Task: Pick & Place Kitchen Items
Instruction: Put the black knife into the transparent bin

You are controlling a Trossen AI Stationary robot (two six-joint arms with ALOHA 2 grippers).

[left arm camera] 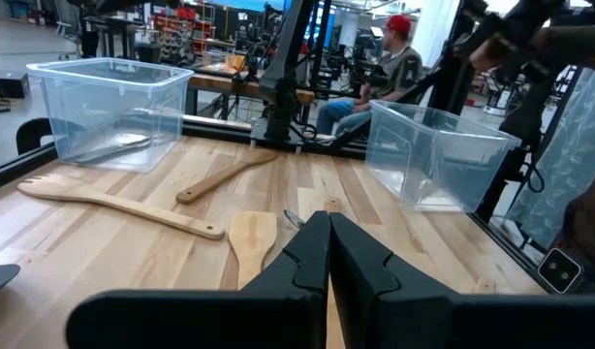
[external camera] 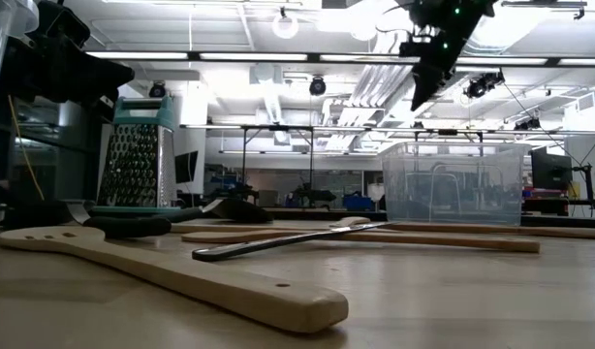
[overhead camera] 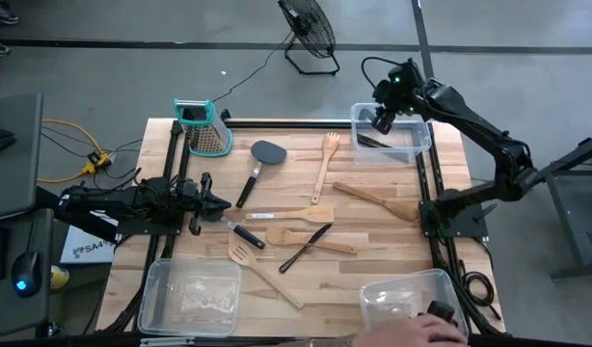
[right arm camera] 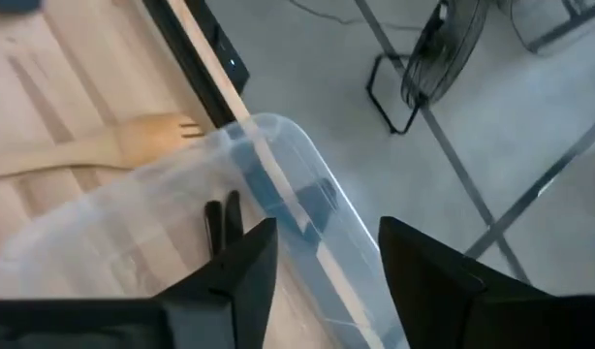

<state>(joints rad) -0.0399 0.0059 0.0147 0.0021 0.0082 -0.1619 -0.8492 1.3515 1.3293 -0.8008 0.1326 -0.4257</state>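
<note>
Several kitchen items lie flat on the wooden table: a black turner (overhead camera: 262,156), a wooden fork-spoon (overhead camera: 326,159), wooden spatulas (overhead camera: 377,200) (overhead camera: 294,214), a slotted wooden turner (overhead camera: 264,273) and a thin black tool (overhead camera: 306,247). A black utensil (overhead camera: 375,142) lies inside the far right clear bin (overhead camera: 421,135). My right gripper (overhead camera: 383,120) hangs open above that bin, tilted downward, with nothing between its fingers (right arm camera: 241,264). My left gripper (overhead camera: 224,203) rests shut at the table's left side, pointing level over the table.
A metal grater with a teal top (overhead camera: 204,128) stands at the far left. Clear bins sit at the near left (overhead camera: 151,299) and near right (overhead camera: 373,294). A person's hand (overhead camera: 421,333) is at the near right bin. Another person sits beyond the table (left arm camera: 390,68).
</note>
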